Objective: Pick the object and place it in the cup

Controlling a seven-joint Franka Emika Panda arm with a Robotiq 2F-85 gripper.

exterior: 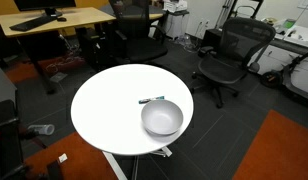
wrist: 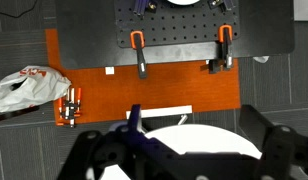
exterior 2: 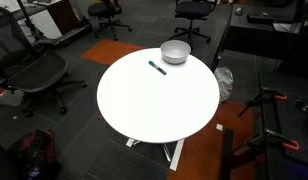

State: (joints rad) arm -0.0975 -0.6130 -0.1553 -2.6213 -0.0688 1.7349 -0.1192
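Wrist view: gripper (wrist: 180,162), jaws apart, empty; in both exterior views, stick (exterior: 151,100) beside bowl (exterior: 162,121)

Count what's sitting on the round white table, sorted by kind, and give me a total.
Silver bowl: 1
Dark teal pen-like stick: 1
Total on the table: 2
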